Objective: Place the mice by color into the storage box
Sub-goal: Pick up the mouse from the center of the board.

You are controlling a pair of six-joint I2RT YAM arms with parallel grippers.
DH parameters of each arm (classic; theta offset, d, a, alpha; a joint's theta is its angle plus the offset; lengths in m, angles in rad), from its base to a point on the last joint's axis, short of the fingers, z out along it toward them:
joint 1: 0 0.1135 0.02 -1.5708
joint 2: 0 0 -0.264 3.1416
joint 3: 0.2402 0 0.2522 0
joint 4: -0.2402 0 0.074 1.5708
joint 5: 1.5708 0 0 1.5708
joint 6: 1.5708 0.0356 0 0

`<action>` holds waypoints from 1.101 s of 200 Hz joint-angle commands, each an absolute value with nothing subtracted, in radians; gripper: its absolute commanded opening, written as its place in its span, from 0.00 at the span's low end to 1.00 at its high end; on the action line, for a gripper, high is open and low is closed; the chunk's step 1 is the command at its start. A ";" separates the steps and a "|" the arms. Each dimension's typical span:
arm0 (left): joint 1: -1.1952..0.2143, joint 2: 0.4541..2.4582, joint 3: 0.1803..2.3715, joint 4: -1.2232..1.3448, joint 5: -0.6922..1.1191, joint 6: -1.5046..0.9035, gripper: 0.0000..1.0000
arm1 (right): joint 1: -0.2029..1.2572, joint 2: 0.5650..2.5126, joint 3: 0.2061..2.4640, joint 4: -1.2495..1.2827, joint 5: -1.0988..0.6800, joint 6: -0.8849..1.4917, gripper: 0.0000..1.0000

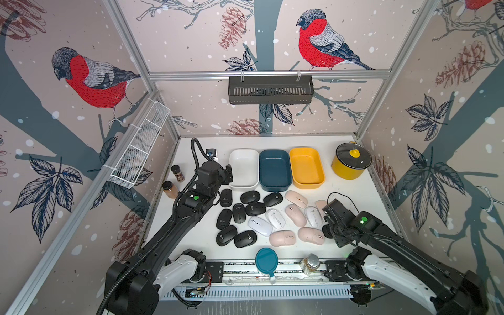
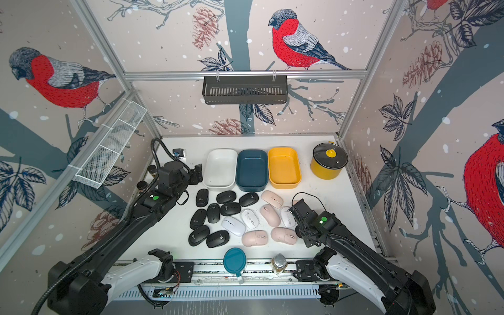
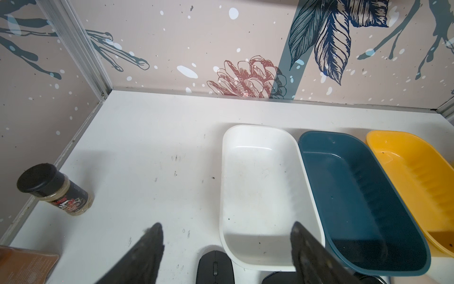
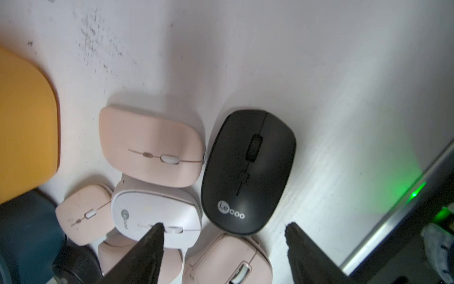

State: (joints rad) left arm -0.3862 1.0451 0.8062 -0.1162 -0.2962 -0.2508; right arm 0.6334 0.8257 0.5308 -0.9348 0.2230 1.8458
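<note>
Black, white and pink plastic mice [image 1: 277,218] lay unsorted mid-frame below empty rectangular plastic storage boxes [image 1: 274,170]; left gripper [image 3: 226,224] and right gripper [image 4: 224,224] gaped, empty.

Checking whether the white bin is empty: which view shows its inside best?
Left wrist view: the white bin is close, its floor bare. Both top views show it small; right wrist misses it.

A yellow pot [image 1: 348,170] stands upright, well apart from two upright spice jars [image 1: 177,173].
</note>
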 commanded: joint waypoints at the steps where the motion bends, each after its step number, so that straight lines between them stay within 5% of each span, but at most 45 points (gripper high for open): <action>1: -0.385 1.040 0.805 -0.094 -0.315 -0.248 0.80 | 0.569 0.826 0.507 -0.912 0.182 1.741 0.79; 220: -0.385 0.997 0.778 -0.086 -0.383 -0.250 0.80 | 0.359 1.000 0.443 -0.768 0.030 1.477 0.78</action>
